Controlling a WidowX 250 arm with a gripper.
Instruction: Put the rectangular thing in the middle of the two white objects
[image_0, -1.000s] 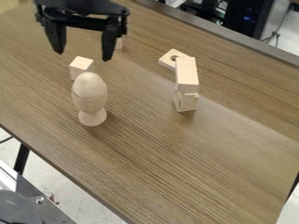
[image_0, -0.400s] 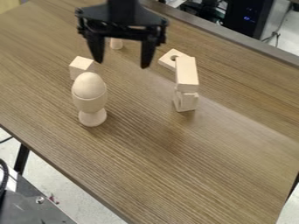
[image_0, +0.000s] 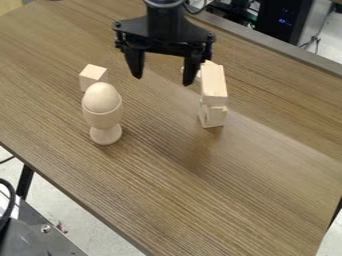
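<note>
My gripper (image_0: 161, 81) hangs open over the upper middle of the table, nothing between its fingers. Just right of and below its right finger, a pale rectangular block (image_0: 214, 85) lies on top of another light wooden piece (image_0: 212, 115). An egg-shaped wooden piece (image_0: 102, 98) sits in a pale cup (image_0: 105, 127) on the left, lower than the gripper. Behind the egg and cup stands a small pale cube (image_0: 93, 77). Which two things are the white objects, I cannot tell.
Another light block (image_0: 198, 75) is mostly hidden behind the gripper's right finger, touching or near the rectangular block. The brown table's (image_0: 200, 195) front edge runs diagonally from left to bottom. Dark equipment (image_0: 280, 20) stands beyond the far edge.
My gripper has moved right across the table, from above the cube to beside the rectangular block, staying open. The wooden pieces on the table have not moved.
</note>
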